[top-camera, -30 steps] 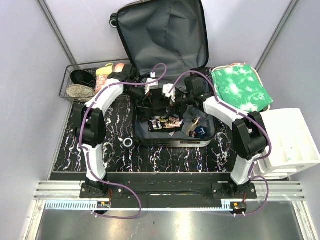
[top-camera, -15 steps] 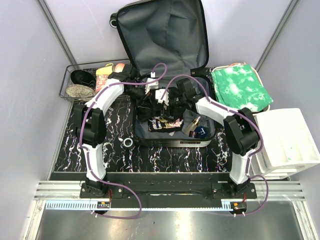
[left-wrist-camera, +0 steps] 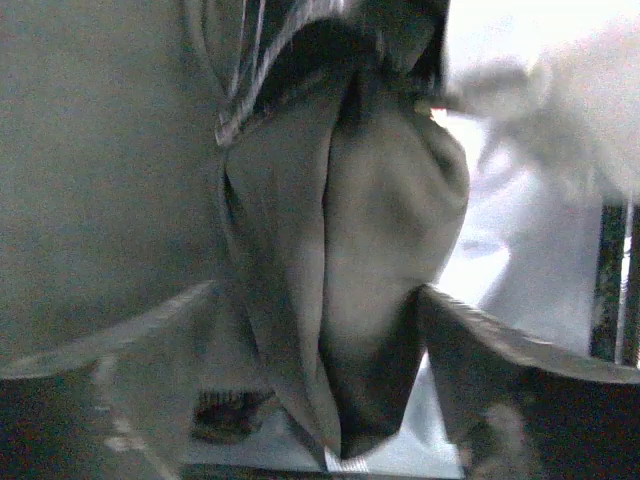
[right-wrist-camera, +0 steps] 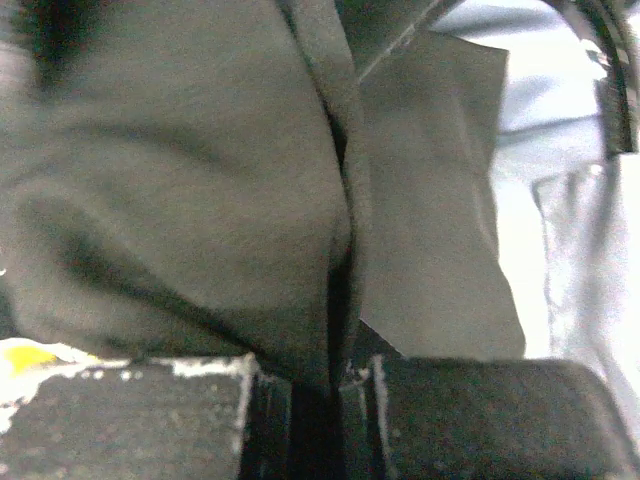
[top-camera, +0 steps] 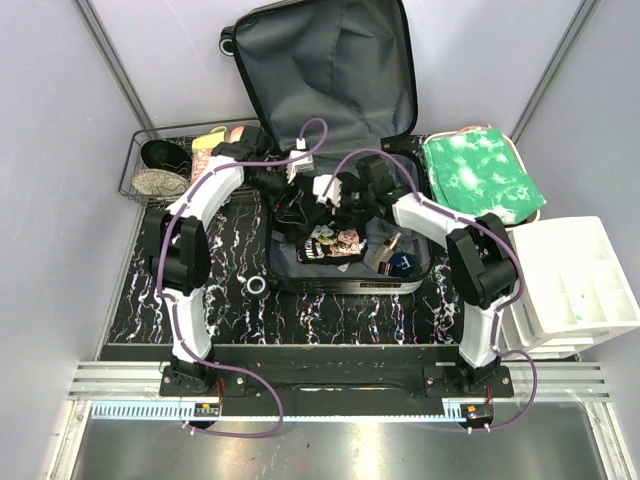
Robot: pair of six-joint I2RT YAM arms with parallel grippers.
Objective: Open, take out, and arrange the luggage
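Grey fabric lining fills the raised lid of the large hard-shell suitcase (top-camera: 330, 80). It lies open at the upper middle of the top view, with the lid leaning on the back wall and the base flat on a black marbled mat (top-camera: 230, 300). Compared with a second ago, we see the right arm swung leftward, further over the base, and the left forearm a little higher in the frame. The left gripper (top-camera: 288, 197) and right gripper (top-camera: 338, 195) now sit close together over a rumpled dark cloth (top-camera: 300, 212) inside the base. A black wire basket (top-camera: 135, 170) stands at the upper left and stacked white plastic bins (top-camera: 585, 285) at the right.

In the left wrist view, the left gripper (left-wrist-camera: 315, 300) has its fingers (left-wrist-camera: 520, 400) spread wide. A soft, creased fold of the dark cloth (left-wrist-camera: 350, 250) hangs between them.

In the right wrist view, the right gripper (right-wrist-camera: 310, 390) is pressed together. Its rough, scuffed pads (right-wrist-camera: 130, 420) nearly meet, pinching a smooth matte fold of the dark cloth (right-wrist-camera: 180, 200).
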